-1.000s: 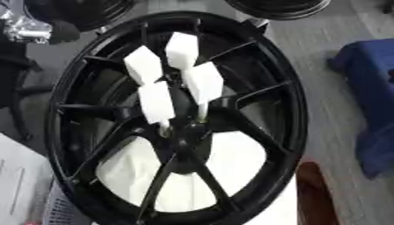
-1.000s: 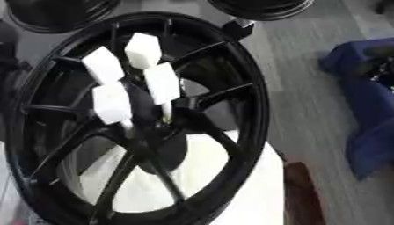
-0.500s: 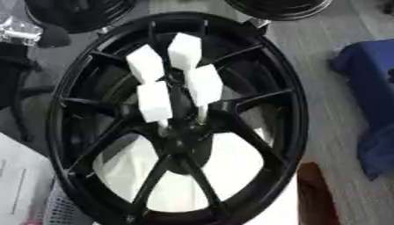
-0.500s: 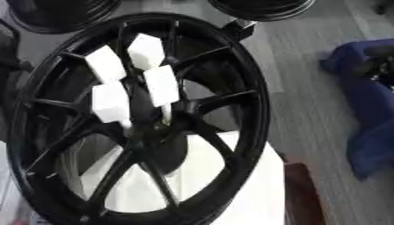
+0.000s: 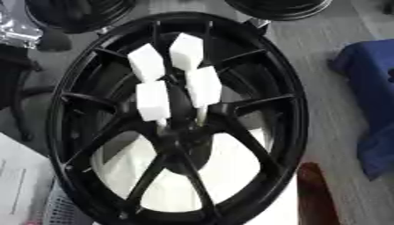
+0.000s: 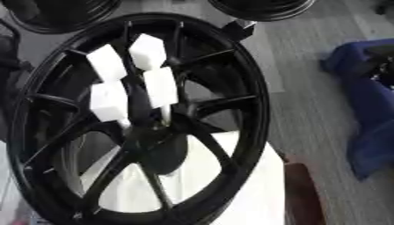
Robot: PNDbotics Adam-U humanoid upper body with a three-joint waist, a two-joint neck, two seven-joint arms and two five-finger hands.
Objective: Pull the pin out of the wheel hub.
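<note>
Whether a hand of mine hangs just above the wheel hub (it would be black on black spokes), and if so which side it is and whether it is closed, I cannot tell; what shows there is mainly white blocks on pins. A pale pin reaches down into the hub, so I judge the pull not yet done.

Access to wheel hub: 4 white blocks stand on thin pins just above it, crowding approach from the far side. Gaps between spokes below the hub are open to white surface.
</note>
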